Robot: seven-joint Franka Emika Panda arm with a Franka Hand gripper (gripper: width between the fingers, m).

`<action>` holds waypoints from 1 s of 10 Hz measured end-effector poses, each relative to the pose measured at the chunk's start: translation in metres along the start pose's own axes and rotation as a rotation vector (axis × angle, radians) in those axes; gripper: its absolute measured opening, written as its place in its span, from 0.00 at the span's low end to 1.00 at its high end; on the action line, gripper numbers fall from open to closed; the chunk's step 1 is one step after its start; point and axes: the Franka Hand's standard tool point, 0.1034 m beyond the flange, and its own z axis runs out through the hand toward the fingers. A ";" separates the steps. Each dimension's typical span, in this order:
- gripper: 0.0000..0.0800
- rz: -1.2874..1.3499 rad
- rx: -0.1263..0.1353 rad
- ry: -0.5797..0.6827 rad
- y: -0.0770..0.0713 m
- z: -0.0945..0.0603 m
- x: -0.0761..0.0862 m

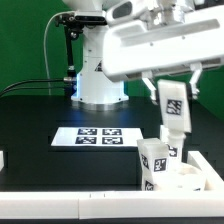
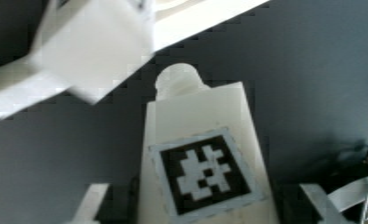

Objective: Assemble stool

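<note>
My gripper (image 1: 172, 92) is shut on the top of a white stool leg (image 1: 172, 112) with a black-and-white tag and holds it upright in the air. Below it, at the exterior view's lower right, the round white seat (image 1: 192, 180) lies on the black table. A second tagged leg (image 1: 152, 160) stands in it. The held leg's lower end is just above the seat's far side. In the wrist view the held leg (image 2: 199, 150) fills the middle between my fingers (image 2: 96, 202), its rounded tip pointing away. Another white part (image 2: 83, 45) shows beyond it, blurred.
The marker board (image 1: 98, 136) lies flat in the middle of the table. The robot's white base (image 1: 98, 85) stands behind it before a green backdrop. A white rail (image 1: 60, 205) runs along the table's front edge. A small white piece (image 1: 3, 158) shows at the exterior view's left edge.
</note>
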 end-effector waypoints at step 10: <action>0.41 0.044 0.023 -0.027 0.025 0.005 0.013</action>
